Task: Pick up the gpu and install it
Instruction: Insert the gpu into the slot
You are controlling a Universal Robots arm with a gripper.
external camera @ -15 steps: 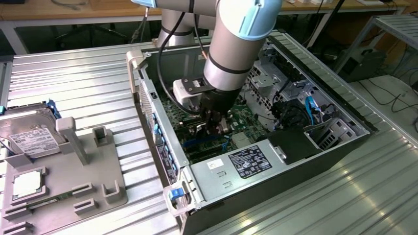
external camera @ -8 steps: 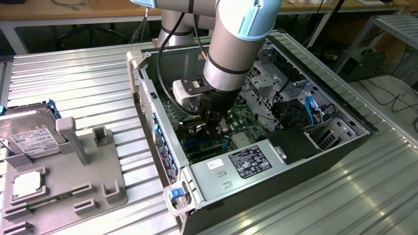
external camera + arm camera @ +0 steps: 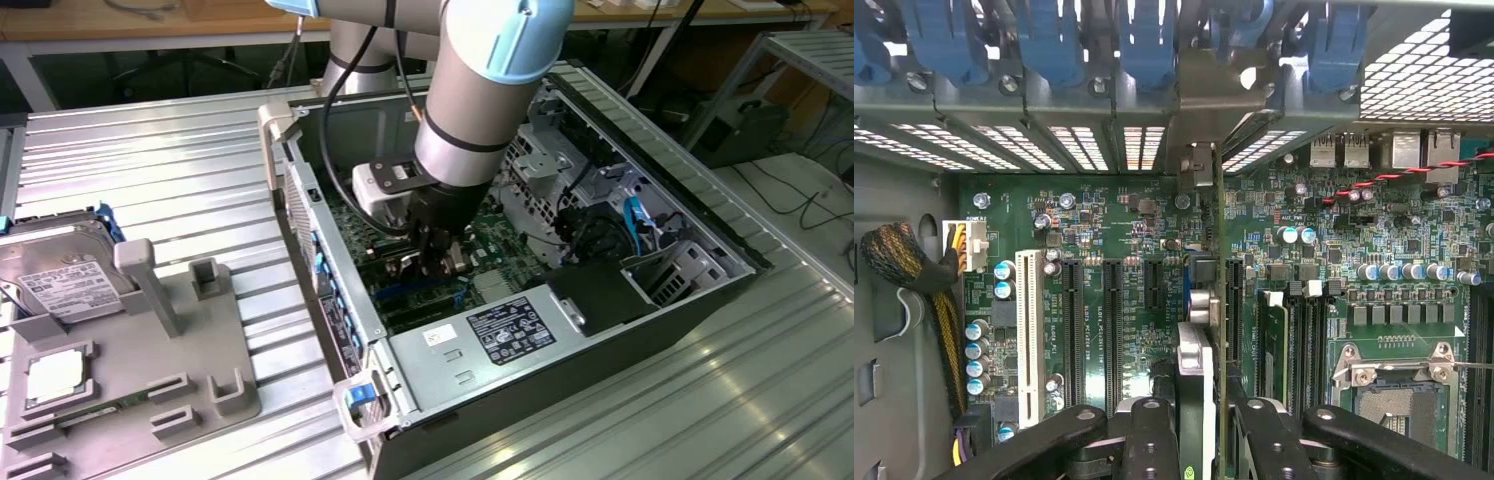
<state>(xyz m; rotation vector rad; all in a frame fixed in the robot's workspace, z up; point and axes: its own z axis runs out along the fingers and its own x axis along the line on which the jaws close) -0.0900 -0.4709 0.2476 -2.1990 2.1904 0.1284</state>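
In the wrist view the gpu (image 3: 1196,375) is seen edge-on, its thin green board standing upright over the motherboard (image 3: 1334,250). Its silver end bracket (image 3: 1199,110) reaches up to the slotted rear wall of the case. My gripper (image 3: 1204,425) is shut on the card, with a black finger (image 3: 1154,440) on each side of it. The card sits in line with a black expansion slot (image 3: 1235,310). In the exterior view the gripper (image 3: 437,258) is low inside the open PC case (image 3: 694,210), just above the motherboard, and the card there is mostly hidden by the fingers.
A silver hard drive (image 3: 54,272) and a grey parts fixture (image 3: 134,380) lie at the exterior view's left. The power supply (image 3: 514,330) sits at the case's near end. Around the card are a white slot (image 3: 1029,335), blue bracket latches (image 3: 1144,40), a braided cable bundle (image 3: 909,260) and the CPU socket (image 3: 1394,375).
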